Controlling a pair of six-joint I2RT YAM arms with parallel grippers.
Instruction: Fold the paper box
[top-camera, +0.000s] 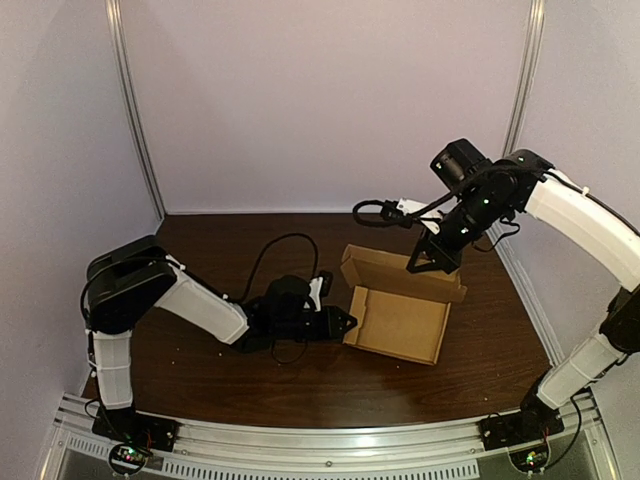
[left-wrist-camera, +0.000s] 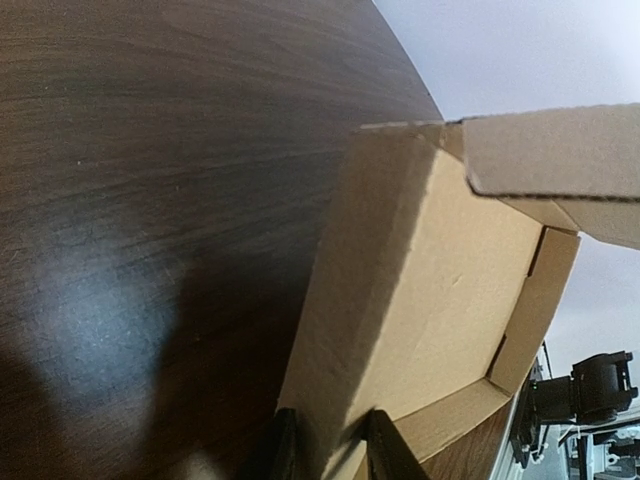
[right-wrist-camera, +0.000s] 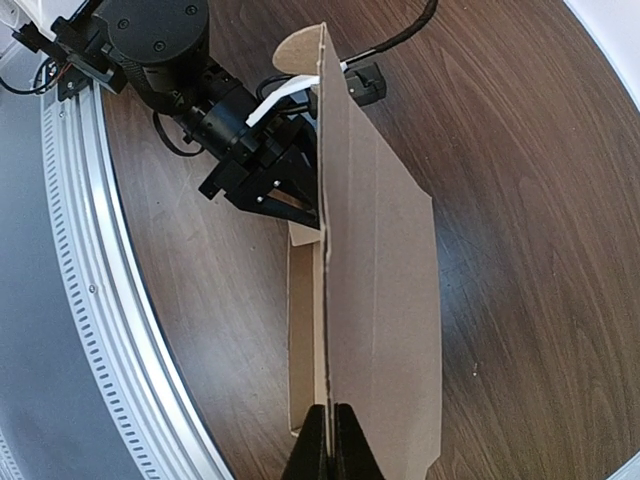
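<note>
In the middle of the brown bench (top-camera: 200, 385), a little to the right, sits the paper box (top-camera: 398, 327). It is open, and its big lid (top-camera: 395, 270) stands up at the back. The left hand (top-camera: 342, 322) is closed on the box's left wall (left-wrist-camera: 370, 300), one finger on each side. The right hand (top-camera: 433, 262) pinches the top edge of the lid. I think the next job is to bring the lid down over the box. To do it well, the left hand should hold the wall tight so the box cannot slide. The right hand should swing the lid forward slowly, bending it at the fold, not pulling up.
</note>
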